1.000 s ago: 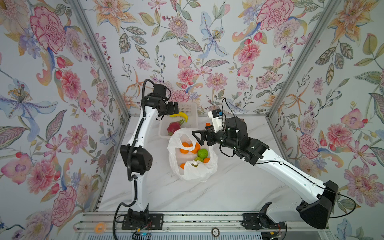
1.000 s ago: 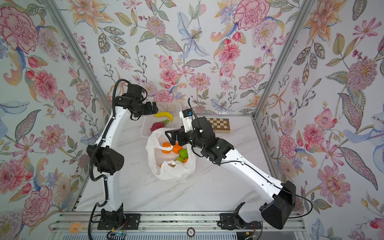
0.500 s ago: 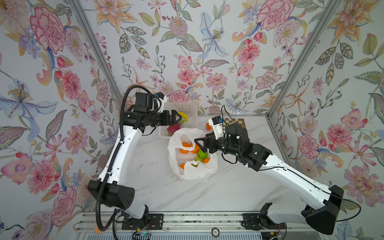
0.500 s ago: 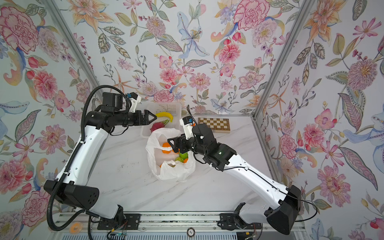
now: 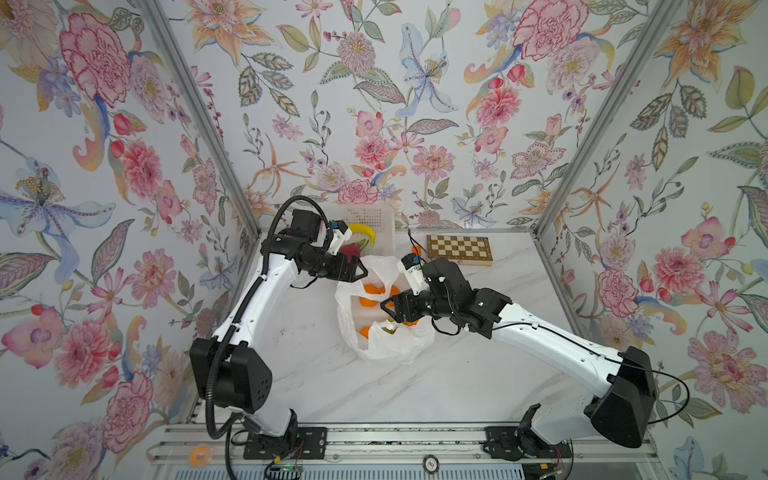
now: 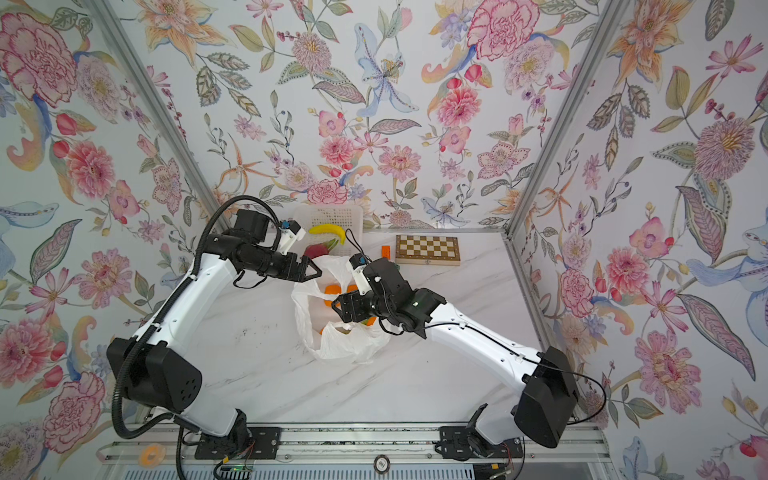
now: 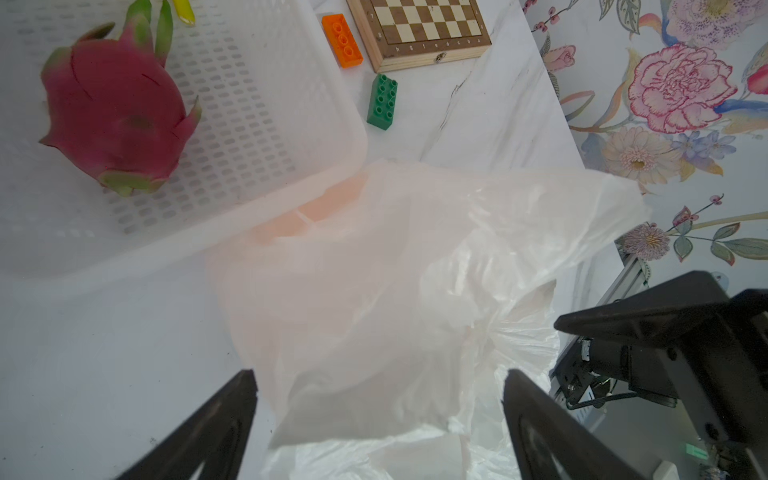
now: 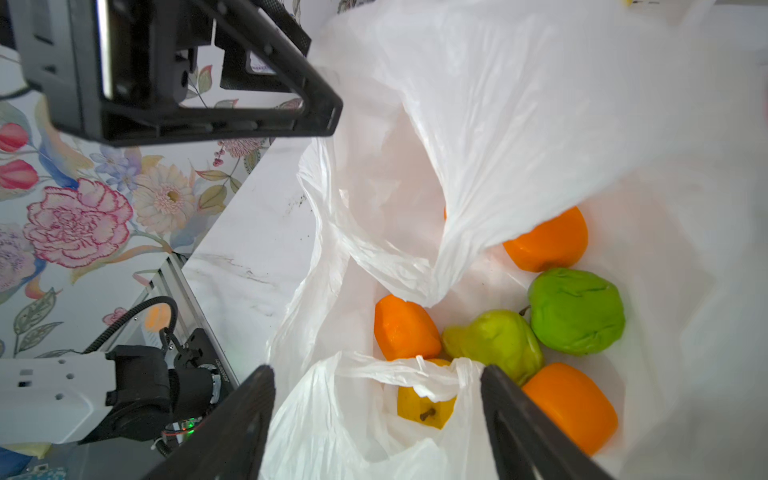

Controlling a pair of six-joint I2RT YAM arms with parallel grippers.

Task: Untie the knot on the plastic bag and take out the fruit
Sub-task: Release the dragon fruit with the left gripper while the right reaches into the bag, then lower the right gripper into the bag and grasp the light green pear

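The plastic bag [image 5: 386, 349] lies on the marble table with its mouth gaping; the knot shows in no view. Inside lie the fruit: oranges [image 8: 548, 245], two green ones [image 8: 577, 311] and a yellow one [image 8: 424, 409]. A magenta dragon fruit [image 7: 112, 112] rests in the white basket [image 7: 266, 124]. My left gripper [image 5: 363, 272] is open at the bag's far rim, with the film [image 7: 415, 270] between its jaws. My right gripper [image 8: 376, 370] is open above the mouth, straddling a loose handle flap and the yellow fruit.
A banana [image 5: 365, 230] lies in the basket at the back wall. A chessboard [image 5: 459, 248] sits at the back right, with an orange brick [image 7: 342, 40] and a green brick [image 7: 382, 102] beside it. Floral walls close three sides.
My left arm has swung from over the basket to the bag's far rim. My right gripper has dropped closer to the bag's mouth. Both pairs of jaws have narrowed a little.
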